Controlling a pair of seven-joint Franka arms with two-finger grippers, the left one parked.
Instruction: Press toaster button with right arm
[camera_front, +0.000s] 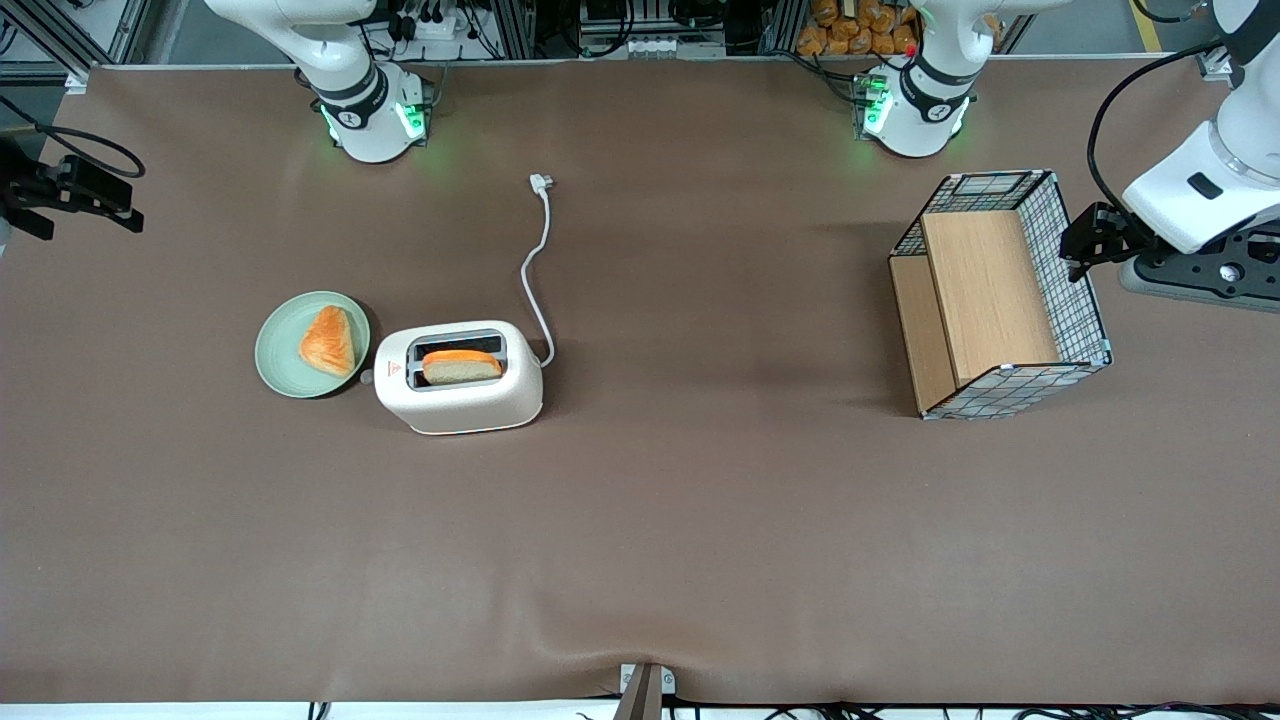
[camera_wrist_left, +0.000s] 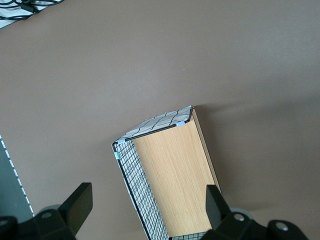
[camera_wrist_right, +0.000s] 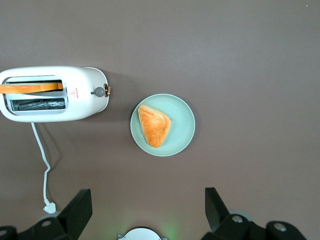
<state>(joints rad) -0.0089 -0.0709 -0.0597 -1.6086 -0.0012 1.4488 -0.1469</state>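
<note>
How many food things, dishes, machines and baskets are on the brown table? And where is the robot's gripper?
Food: 2, the slice of bread in the toaster and the pastry on the plate.
Dishes: 1, the green plate.
Machines: 1, the toaster.
Baskets: 1, the wire basket.
Total: 5.
The gripper hangs open, high above the plate.

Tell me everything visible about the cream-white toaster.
The cream-white rounded plastic-looking toaster stands upright on the brown table, beside the green plate. One of its two grey-rimmed slots holds a bread slice. A small grey knob sticks from its plate-side end; its white cord lies unplugged. The right arm's hand hovers apart, fingers open.
</note>
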